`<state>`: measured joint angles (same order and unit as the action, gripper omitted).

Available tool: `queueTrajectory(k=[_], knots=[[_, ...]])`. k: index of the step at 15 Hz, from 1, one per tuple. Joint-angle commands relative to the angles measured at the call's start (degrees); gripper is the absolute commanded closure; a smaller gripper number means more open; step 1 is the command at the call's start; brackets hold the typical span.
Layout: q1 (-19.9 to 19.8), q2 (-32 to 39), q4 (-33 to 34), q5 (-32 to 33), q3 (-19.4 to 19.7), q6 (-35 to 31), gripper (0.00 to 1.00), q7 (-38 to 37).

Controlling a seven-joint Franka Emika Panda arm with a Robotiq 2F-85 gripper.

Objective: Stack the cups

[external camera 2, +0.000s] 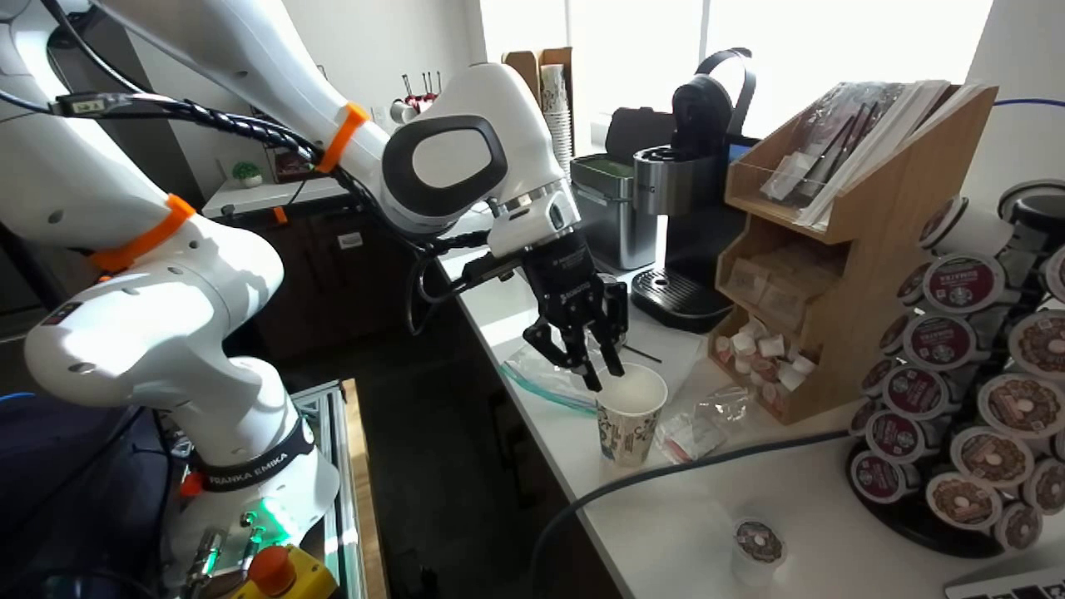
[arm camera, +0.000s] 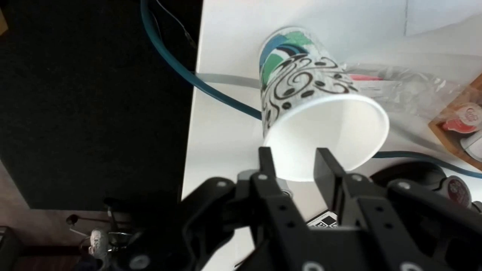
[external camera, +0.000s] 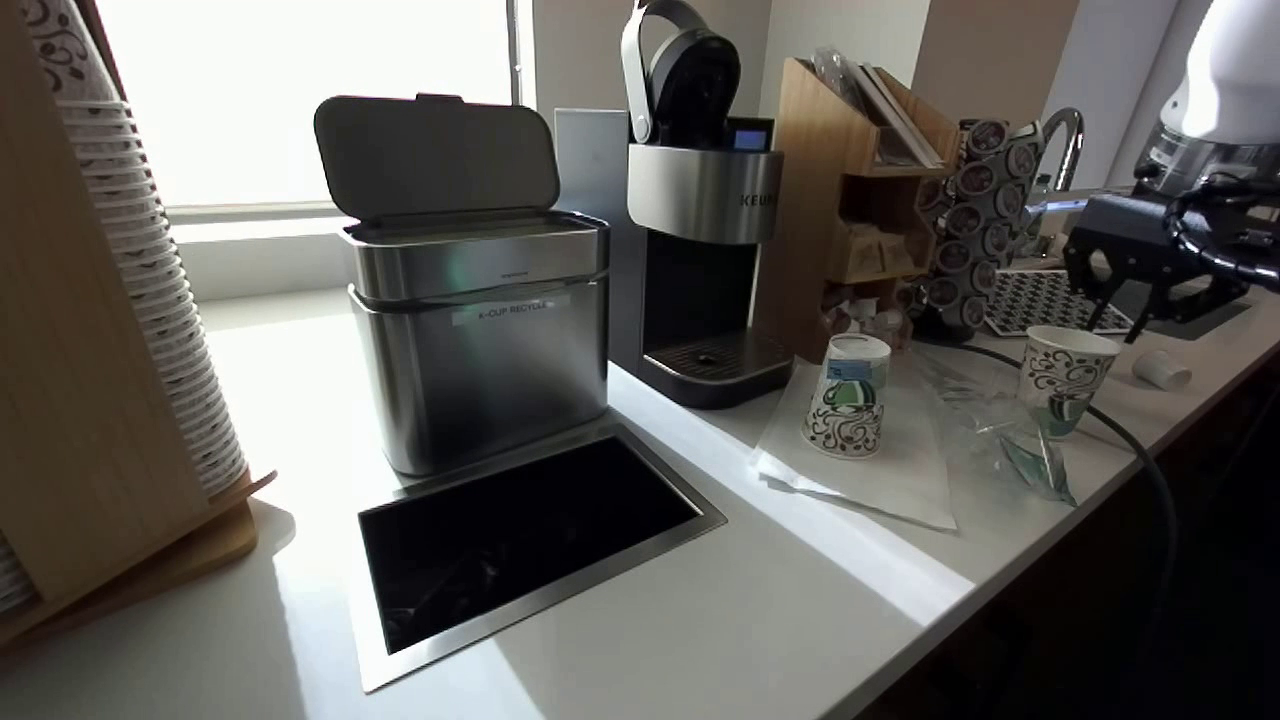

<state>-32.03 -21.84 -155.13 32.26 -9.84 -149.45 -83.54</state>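
Two patterned paper cups are on the counter. The nearer-to-gripper cup (external camera: pixel 1062 385) stands mouth up in both exterior views; the wrist view looks into this white-lined cup (arm camera: pixel 301 81). Farther along, an upside-down cup (external camera: pixel 846 405) rests on a sheet of white paper, with a blue label near its top. My gripper (external camera 2: pixel 605 379) points down at the rim of the mouth-up cup. In the wrist view the gripper (arm camera: pixel 293 149) is open, its fingers apart with nothing held between them, and the cup's mouth shows behind the gap. Whether a finger touches the rim I cannot tell.
A clear plastic bag (external camera: pixel 1000 425) and a dark cable (external camera: pixel 1130 435) lie by the mouth-up cup. Around them stand the coffee maker (external camera: pixel 705 200), wooden organizer (external camera 2: pixel 899 249), pod carousel (external camera 2: pixel 957 399) and a loose pod (external camera 2: pixel 757 549). A steel bin (external camera: pixel 490 350) stands behind a counter opening (external camera: pixel 540 540).
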Motion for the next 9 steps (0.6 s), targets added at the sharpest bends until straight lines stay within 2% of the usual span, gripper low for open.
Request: queueTrajectory(k=[1, 5, 7, 9], knots=[[1.92, 0.75, -0.34, 3.09, 1.86, -0.84, 0.34, -3.98], [5.34, -1.88, 0.67, 1.57, 3.93, -1.04, 0.04, -2.31], [8.32, -2.98, 1.95, -0.23, 5.01, -0.75, 0.0, 1.09], [12.93, -2.45, 3.15, -3.55, 6.81, -0.21, 0.0, 9.86]])
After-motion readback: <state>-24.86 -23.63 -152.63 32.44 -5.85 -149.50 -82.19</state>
